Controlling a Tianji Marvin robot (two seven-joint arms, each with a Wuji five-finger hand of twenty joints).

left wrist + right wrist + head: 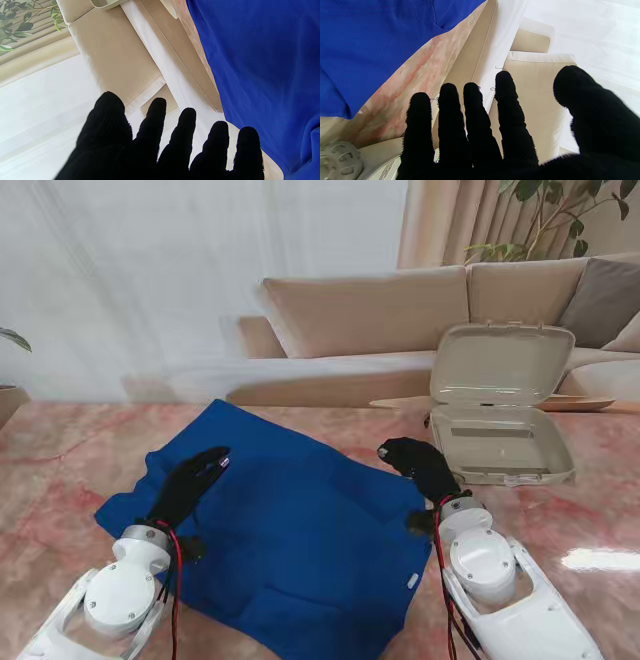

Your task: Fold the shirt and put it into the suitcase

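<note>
Pink marbled bench (60, 480) carries our blue shirt (300, 540), spread nearly flat with soft wrinkles. Our left hand (188, 485) hovers over it and our right hand (420, 465) at its edge, fingers spread, holding nothing. Farther right, the beige suitcase (505, 445) stands open.

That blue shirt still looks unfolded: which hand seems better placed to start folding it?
Probably the left hand: it hovers open over the blue shirt near its left edge. The right hand, also open, is off the cloth, between it and the open suitcase.
</note>
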